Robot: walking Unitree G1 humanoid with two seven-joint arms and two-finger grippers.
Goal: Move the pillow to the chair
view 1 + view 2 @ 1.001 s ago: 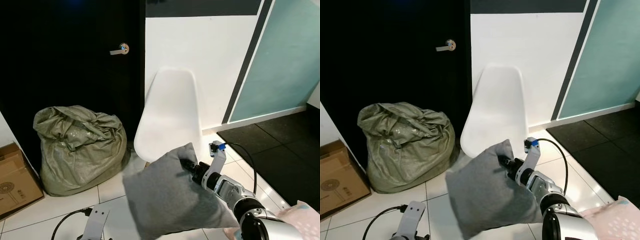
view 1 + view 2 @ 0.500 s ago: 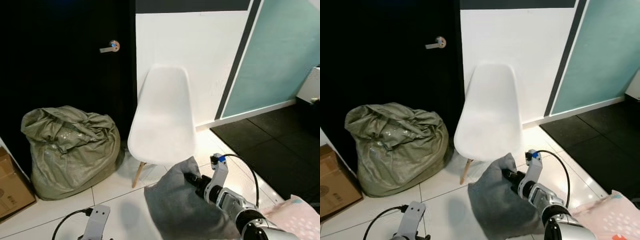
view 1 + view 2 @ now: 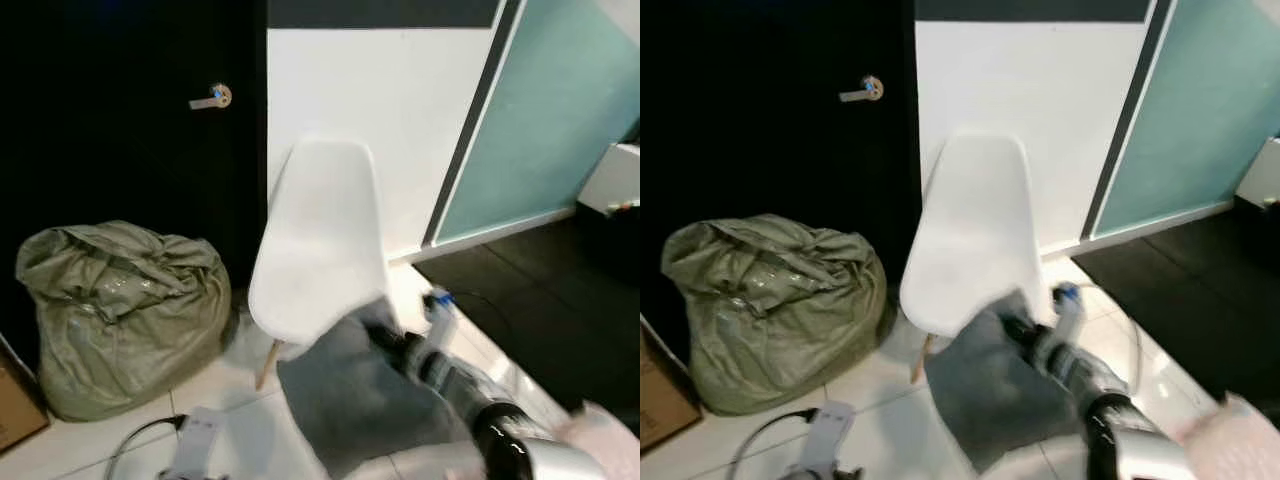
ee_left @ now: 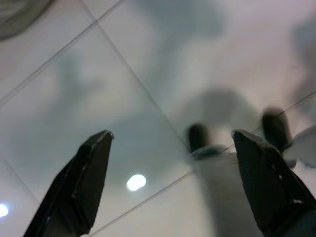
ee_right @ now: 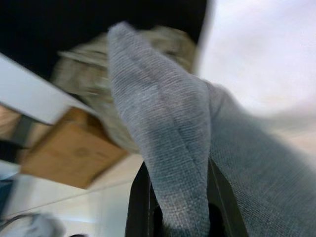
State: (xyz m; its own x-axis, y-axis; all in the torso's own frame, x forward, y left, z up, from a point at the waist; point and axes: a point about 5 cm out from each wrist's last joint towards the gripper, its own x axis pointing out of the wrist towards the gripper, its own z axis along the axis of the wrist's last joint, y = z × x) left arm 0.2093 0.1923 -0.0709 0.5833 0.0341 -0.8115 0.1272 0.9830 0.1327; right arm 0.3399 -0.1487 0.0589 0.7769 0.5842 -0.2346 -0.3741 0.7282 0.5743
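A grey pillow (image 3: pixel 355 400) hangs above the tiled floor, its top corner just in front of the seat edge of a white shell chair (image 3: pixel 318 240) that stands against the white wall. My right gripper (image 3: pixel 385 338) is shut on that top corner. In the right wrist view the grey pillow (image 5: pixel 170 128) fabric is pinched between the two black fingers (image 5: pixel 140 205). My left gripper (image 4: pixel 175 175) hangs low over the floor tiles, open, with nothing between its fingers.
A stuffed olive-green sack (image 3: pixel 120 305) sits on the floor left of the chair, before a black door (image 3: pixel 120 120) with a lever handle (image 3: pixel 212 98). A teal wall panel (image 3: pixel 560 120) and dark floor mat (image 3: pixel 540 300) lie to the right. A pink cushion (image 3: pixel 1230 440) shows at bottom right.
The view has shifted as I moved. The pillow in my right gripper has come closer to the chair's seat edge, its top corner now reaching it.
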